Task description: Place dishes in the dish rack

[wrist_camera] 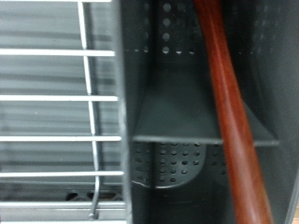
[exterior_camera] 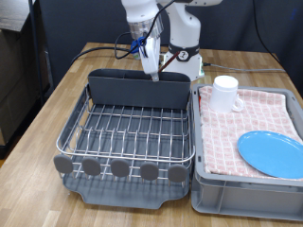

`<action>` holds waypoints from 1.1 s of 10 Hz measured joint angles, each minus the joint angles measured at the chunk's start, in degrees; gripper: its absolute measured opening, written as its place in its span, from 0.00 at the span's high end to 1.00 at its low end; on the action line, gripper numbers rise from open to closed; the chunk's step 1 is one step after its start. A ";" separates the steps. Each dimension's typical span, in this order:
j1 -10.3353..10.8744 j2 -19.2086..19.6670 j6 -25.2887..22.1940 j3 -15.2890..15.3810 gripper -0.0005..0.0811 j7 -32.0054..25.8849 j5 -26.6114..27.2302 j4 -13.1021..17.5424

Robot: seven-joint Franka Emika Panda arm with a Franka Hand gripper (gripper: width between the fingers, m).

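Observation:
The dish rack [exterior_camera: 72,129], silver wire on a dark grey tray, fills the exterior view's left half. My gripper [exterior_camera: 151,70] hangs just above its tall grey back compartment [exterior_camera: 123,92]. In the wrist view the dark-brown wooden spoon [wrist_camera: 229,112] runs down into that perforated compartment [wrist_camera: 168,103], beside the wire grid [wrist_camera: 56,93]. My fingers do not show in the wrist view. The white mug [exterior_camera: 224,93] and the light-blue plate [exterior_camera: 275,153] lie on the checked cloth [exterior_camera: 232,132] at the exterior view's right.
The grey plastic crate [exterior_camera: 237,197] with the cloth stands tight against the rack's right side. Round grey knobs [exterior_camera: 120,168] line the rack's bottom edge. Cables and the robot base [exterior_camera: 185,57] sit behind the rack on the wooden table [exterior_camera: 47,99].

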 joint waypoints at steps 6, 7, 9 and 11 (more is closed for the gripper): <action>-1.55 -8.47 -9.06 6.53 0.01 8.32 -4.21 2.58; -1.55 -9.49 -10.88 7.15 0.01 8.35 -4.46 3.38; -0.21 -10.51 -14.59 8.39 0.01 4.60 -4.66 5.59; 3.30 -10.22 -18.65 9.24 0.01 -3.25 -4.77 7.59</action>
